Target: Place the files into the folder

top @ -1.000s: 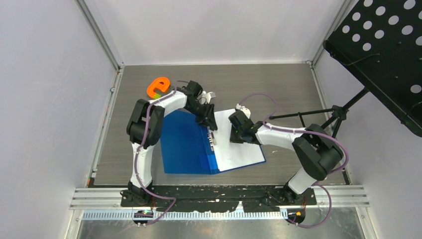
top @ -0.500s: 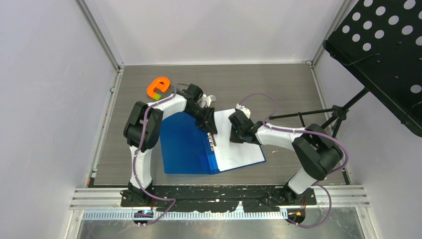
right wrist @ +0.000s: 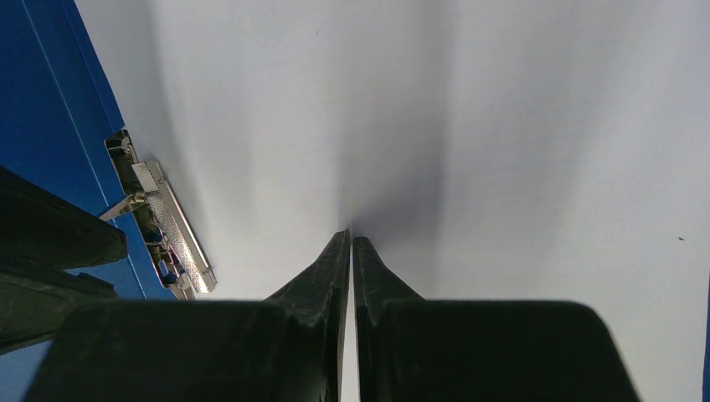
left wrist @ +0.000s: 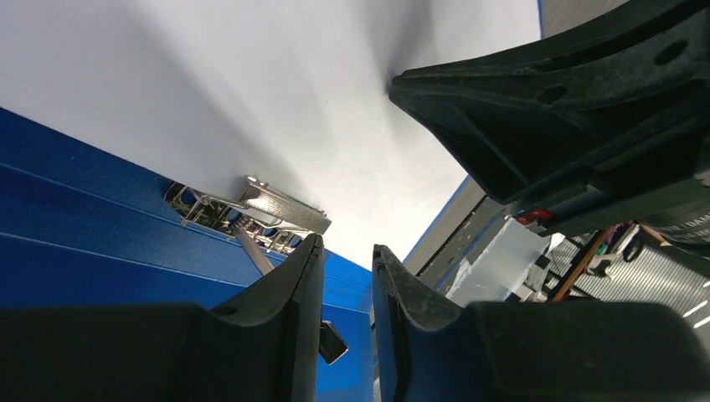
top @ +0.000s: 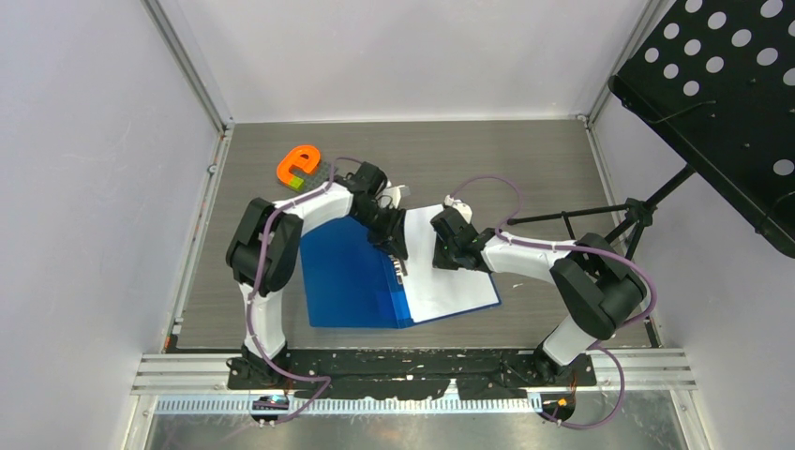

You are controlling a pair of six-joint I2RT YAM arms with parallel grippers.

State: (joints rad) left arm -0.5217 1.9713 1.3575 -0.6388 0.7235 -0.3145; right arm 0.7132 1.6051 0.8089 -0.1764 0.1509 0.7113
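Blue plastic of the folder point(top: 347, 281) lay open and flat on the tabletop point(top: 525, 159) at the centre of the overhead frame, with the files point(top: 459, 281), a white stack, resting on its right-hand leaf. Its metal clip point(left wrist: 280, 209) ran along the spine, long axis from upper centre toward lower centre of that frame. The files' left edge reached the clip; whether the sheets sat under its bar could not be told. Left pincer point(left wrist: 346, 251) stood directly at the clip, jaws drawn to a narrow slit, the clip's thin lever passing behind one finger; whether it was gripped could not be told. Right pincer point(right wrist: 351, 239) was clenched on nothing, tips pressed onto the paper just right of the clip. Judgement: the left arm was nearer the clip, and the coming move turned on working that lever while the right pinned the sheets.
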